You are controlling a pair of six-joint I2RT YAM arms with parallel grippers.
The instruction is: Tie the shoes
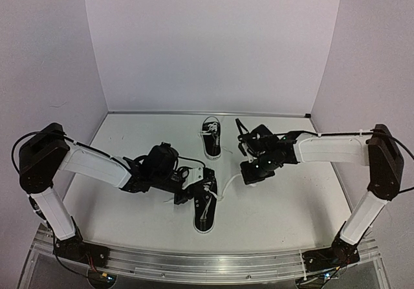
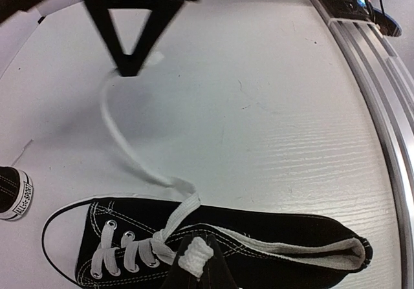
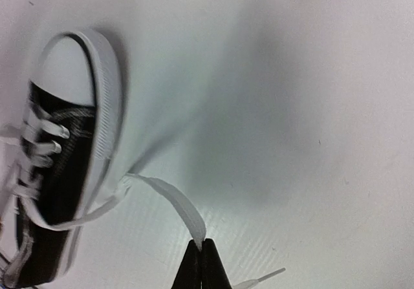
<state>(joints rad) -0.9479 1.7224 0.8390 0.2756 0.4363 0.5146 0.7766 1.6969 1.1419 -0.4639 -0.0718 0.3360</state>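
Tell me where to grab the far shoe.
Its heel rim, probably from the near side: the far shoe sits sole-down with its heel nearest, and the open collar there offers a thin edge to pinch.

Two small black canvas shoes with white soles and toe caps are seen standing on their soles. The near shoe (image 2: 213,244) is lying directly under the left pincer (image 2: 197,263), by which a bunched part of its white lace (image 2: 119,140) is clamped above the tongue. The free length of that lace is drawn out sideways off the shoe, and its end is pinched in the closed tips of the right pincer (image 3: 202,247). The far shoe (image 1: 211,137) is set well apart, beyond the left pincer and beside the right one, and is held by neither.
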